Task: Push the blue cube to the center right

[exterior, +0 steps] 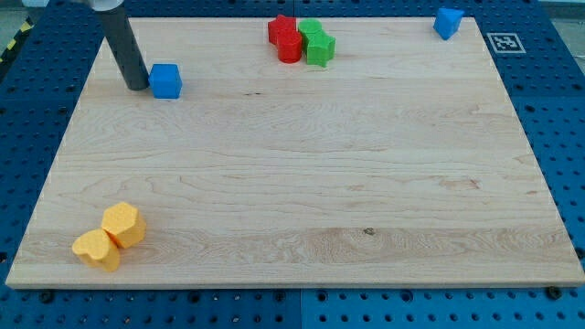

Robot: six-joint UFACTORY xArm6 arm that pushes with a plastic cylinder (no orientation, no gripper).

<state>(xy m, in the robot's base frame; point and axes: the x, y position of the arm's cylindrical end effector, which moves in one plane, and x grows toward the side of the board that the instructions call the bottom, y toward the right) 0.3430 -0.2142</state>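
In the upper left of the frame, the dark straight rod comes down from the top edge, and my tip (137,87) rests on the pale wooden surface (292,183) just to the left of the blue plastic cube (165,80). The tip stands right beside the cube; whether the two touch cannot be told. The arm carries no hand, only this rod, so nothing is open, closed or gripped.

The blue cube sits near the upper left corner of the surface, well apart from the centre right of the frame, where the wood lies bare.

At the top centre, a red star-shaped block and a red cylinder press against two green blocks (317,43) on their right, forming one tight cluster. A second blue block (448,21), its shape unclear, lies near the upper right corner. In the lower left, a yellow hexagonal block and a yellow heart-shaped block lie touching each other. The surface rests on a blue perforated base (548,110).
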